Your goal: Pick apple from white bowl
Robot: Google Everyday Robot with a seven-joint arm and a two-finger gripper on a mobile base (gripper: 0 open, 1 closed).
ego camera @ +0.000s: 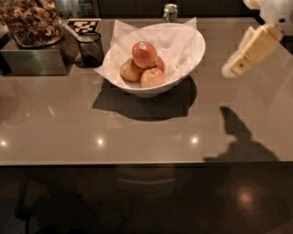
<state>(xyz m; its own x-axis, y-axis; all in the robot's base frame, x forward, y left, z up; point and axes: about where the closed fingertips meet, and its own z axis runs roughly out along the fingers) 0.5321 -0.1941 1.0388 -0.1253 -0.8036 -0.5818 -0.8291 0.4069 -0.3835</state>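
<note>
Near the top middle of the frame, we see the white bowl [194, 48] sitting on a shiny brown table [137, 132]. The bowl is big, and its rim is higher on the right side than on the left. White paper [122, 39] lines the bowl and sticks out over its edge on the left. We count four apples piled inside. The top apple [144, 54] is red and rests on the others. A yellow-brown apple [130, 71] lies to its left, another apple [152, 77] sits in front, and a red one [160, 64] peeks out just behind that.

Up in the upper right of the frame hangs the gripper [238, 66]. It is pale yellow and white, tilted, with its tip pointing down and to the left. It is above the table, well apart from the bowl and touching nothing. We cannot tell if it is open or closed. Its dark shadow [238, 137] falls on the table at the lower right.

Just left of the bowl stands a small dark mesh cup [90, 48]. Behind the cup lies a black-and-white tag [82, 26]. In the upper left, a clear jar of brown bits [32, 23] sits on a metal box [34, 61]. A green can [170, 12] stands behind the bowl at the top edge.
</note>
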